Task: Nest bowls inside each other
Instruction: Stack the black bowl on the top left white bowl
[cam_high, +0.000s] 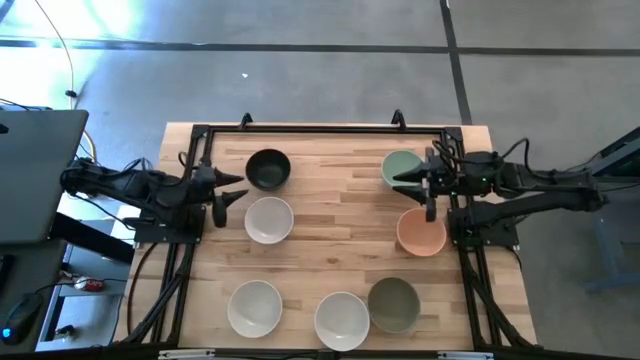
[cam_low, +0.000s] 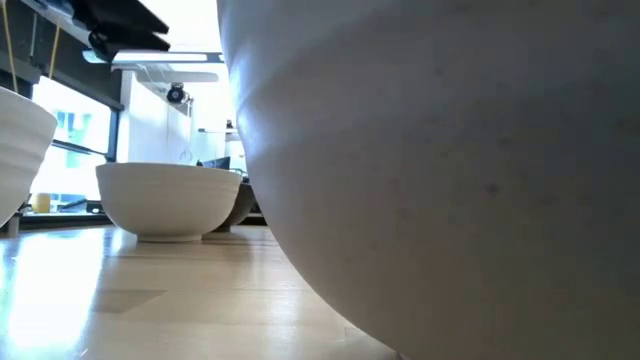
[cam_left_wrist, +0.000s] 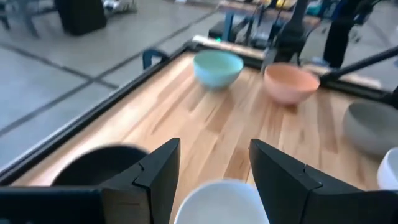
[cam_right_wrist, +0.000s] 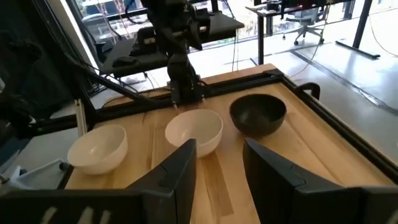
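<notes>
High view: 7 bowls apart — left tool (cam_high: 232, 189), released, between black bowl (cam_high: 268, 169) and white bowl (cam_high: 268, 220).

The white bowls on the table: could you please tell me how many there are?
3: one white bowl beside the black bowl near the left gripper, two along the near edge. None looks hidden.

Both grippers — left gripper (cam_high: 232, 188), right gripper (cam_high: 412, 182) — jaws apart
</notes>
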